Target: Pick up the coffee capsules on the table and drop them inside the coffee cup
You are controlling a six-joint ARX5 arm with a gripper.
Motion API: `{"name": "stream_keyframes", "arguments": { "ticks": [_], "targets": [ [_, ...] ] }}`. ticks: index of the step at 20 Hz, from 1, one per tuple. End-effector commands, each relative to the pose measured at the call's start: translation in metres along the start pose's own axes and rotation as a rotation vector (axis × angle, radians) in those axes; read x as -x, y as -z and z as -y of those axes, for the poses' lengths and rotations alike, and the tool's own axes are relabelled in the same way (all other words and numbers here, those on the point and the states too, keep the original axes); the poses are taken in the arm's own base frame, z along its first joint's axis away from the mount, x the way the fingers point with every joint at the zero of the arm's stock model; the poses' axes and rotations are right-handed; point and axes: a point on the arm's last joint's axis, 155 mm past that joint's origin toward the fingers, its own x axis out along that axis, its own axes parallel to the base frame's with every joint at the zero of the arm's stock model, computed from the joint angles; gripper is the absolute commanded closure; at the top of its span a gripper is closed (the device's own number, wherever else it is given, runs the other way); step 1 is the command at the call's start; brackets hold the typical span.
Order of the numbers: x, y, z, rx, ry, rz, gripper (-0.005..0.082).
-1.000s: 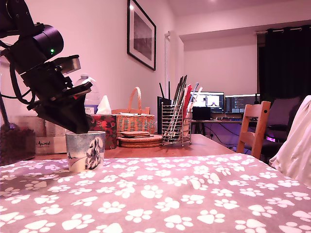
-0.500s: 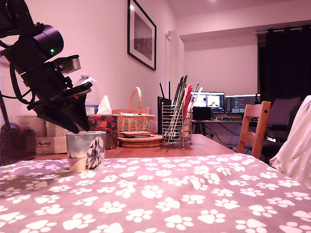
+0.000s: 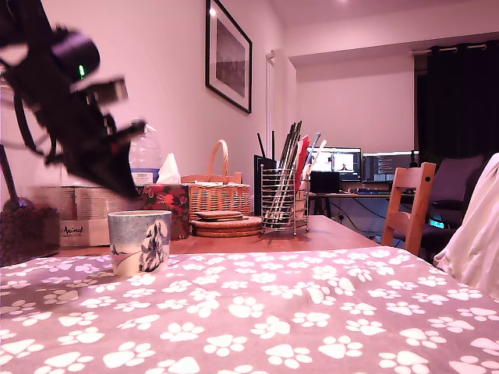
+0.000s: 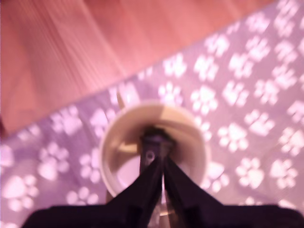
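gripper [image 4: 159,164] above coffee cup [image 3: 139,241], centre of wrist frame | jaws nearly closed, contents cannot be told | no capsule visible on tablecloth [image 3: 312,312]

I can read one printed word only: a dark script brand, seemingly "Animal", on the front of the low cream cardboard box [image 3: 84,231], which stands just behind the straight-sided white and pale-blue dog-printed cup [image 3: 139,241] toward the exterior view's left. The clear plastic bottle [image 3: 145,159] behind that cup carries a blue-and-white label, its lettering too small for me to read. The two lit monitors [image 3: 359,164] far behind the cup show lines of text that I cannot make out. In the wrist view I find no lettering.
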Motion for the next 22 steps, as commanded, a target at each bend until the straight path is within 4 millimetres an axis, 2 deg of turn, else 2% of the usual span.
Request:
{"name": "stream_keyframes", "arguments": {
  "ticks": [1,5,10,14,22],
  "targets": [
    [0.019,-0.019,0.006,-0.021,-0.001,0.067,0.0793],
    [0.042,-0.037,0.012,-0.042,-0.008,0.134,0.0793],
    [0.058,-0.039,0.019,-0.056,0.001,0.172,0.0793],
    [0.066,-0.017,0.024,-0.057,0.001,0.184,0.0793],
    [0.072,0.052,0.033,0.018,0.009,0.152,0.0793]
  ]
}}
